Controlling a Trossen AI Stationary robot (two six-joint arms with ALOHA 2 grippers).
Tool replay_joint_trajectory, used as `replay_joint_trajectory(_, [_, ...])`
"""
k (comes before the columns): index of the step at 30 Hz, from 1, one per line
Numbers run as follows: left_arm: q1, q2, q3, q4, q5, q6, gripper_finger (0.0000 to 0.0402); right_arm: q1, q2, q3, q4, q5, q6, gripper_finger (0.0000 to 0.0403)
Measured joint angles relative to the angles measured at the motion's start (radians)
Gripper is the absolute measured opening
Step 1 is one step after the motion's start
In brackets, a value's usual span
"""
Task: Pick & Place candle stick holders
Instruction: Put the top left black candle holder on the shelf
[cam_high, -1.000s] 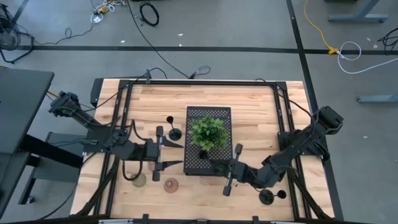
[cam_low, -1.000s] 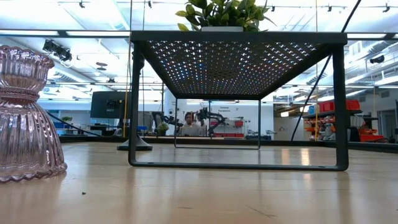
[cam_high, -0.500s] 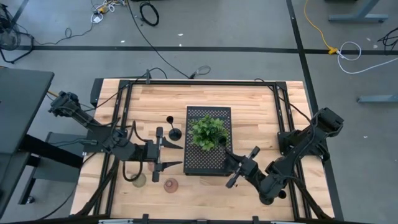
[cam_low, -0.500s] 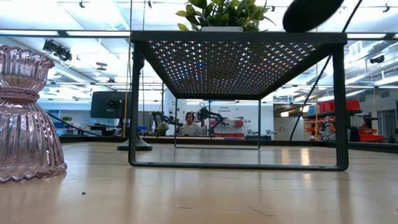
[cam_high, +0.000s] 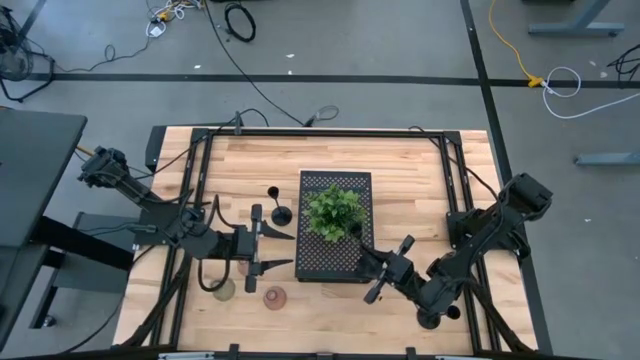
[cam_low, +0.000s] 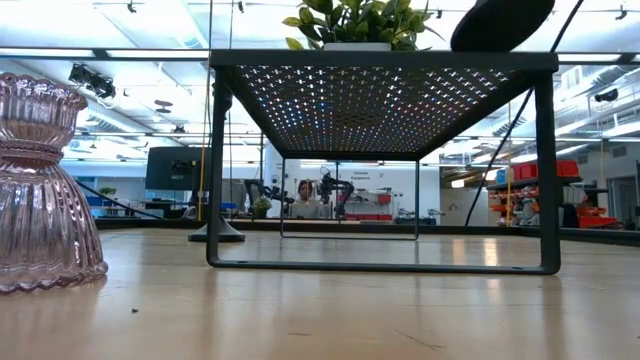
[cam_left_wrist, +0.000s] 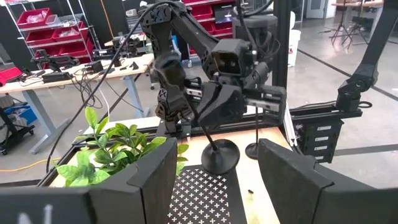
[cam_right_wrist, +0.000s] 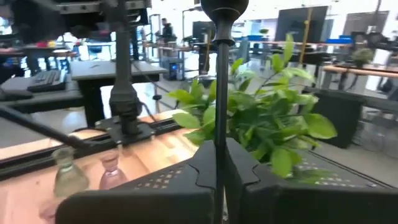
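1. Right gripper (cam_high: 372, 262) over the front right corner of the perforated tray (cam_high: 335, 262), fingers (cam_right_wrist: 205, 168) clamped on the thin stem of a black candle holder (cam_left_wrist: 219, 155), base just above the tray.
2. Left gripper (cam_high: 280, 249) off the tray's left edge, fingers (cam_left_wrist: 143, 180) apart, holding nothing.
3. Pink holder (cam_high: 274, 297) and olive holder (cam_high: 223, 290) stand on the bench (cam_high: 400, 170) near its front.
4. Another black holder (cam_high: 282, 214) stands left of the tray, beside the plant (cam_high: 335, 212).
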Motion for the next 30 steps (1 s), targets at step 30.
replay_joint_trajectory(30, [0.000, 0.000, 0.000, 0.002, -0.014, -0.008, 0.0225, -0.094, 0.059, -0.204, 0.720, -0.431, -0.298, 0.0000])
